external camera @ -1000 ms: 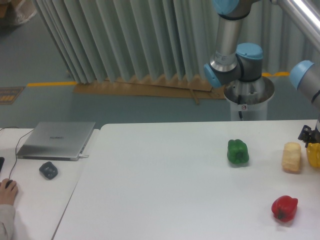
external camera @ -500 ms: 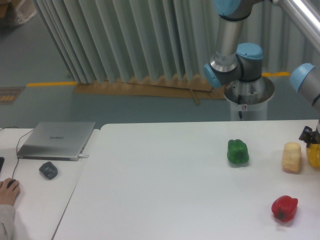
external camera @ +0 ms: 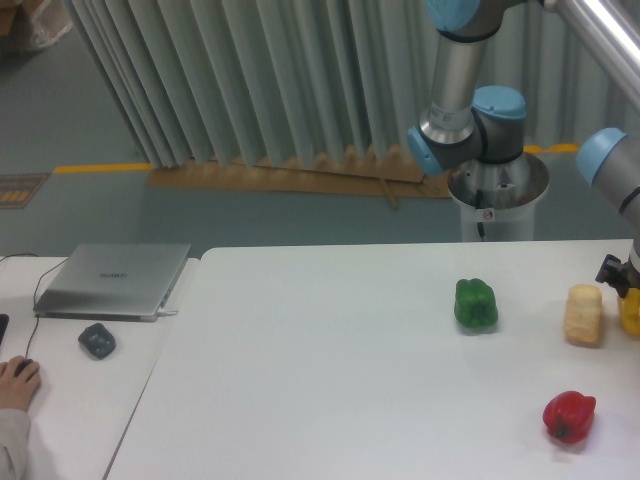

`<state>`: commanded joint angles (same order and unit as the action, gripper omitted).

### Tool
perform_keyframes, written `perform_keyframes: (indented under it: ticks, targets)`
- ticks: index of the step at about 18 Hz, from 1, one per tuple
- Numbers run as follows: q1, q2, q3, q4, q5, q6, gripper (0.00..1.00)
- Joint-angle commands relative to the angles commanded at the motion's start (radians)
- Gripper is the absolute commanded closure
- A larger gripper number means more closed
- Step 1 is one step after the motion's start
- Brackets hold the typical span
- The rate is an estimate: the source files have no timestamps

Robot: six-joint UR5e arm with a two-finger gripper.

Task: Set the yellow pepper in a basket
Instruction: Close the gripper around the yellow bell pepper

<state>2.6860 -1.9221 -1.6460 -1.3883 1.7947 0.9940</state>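
glossy bright yellow skin is showing on the yellow pepper (external camera: 631, 313), which is sitting at the far 3 o'clock edge of the white table (external camera: 330, 380) and is being cut off by the frame, so only a sliver of it is appearing. the gripper (external camera: 617, 274) is hanging right at the pepper's 12 o'clock, dark and mostly out of view; whether its jaws are spread or closed on the pepper, i cannot tell. a pale beige block (external camera: 584, 314) is lying just at the pepper's 9 o'clock. a green pepper (external camera: 476, 304) is sitting farther toward 9 o'clock, and a red pepper (external camera: 569, 416) is resting at the block's 6 o'clock. no basket is showing anywhere.
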Motion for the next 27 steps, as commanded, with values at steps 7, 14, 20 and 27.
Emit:
perform_keyframes:
  ticks: [7,14,20,27]
  targets:
    - [0.002,-0.002,-0.008,0.003,0.011,0.003,0.0]
    - [-0.015,0.032,0.009,-0.087,0.009,0.003,0.0]
    - [-0.009,0.032,0.008,-0.084,0.002,0.003,0.0]
    - [0.0,0.018,0.02,-0.077,0.003,0.018,0.0]
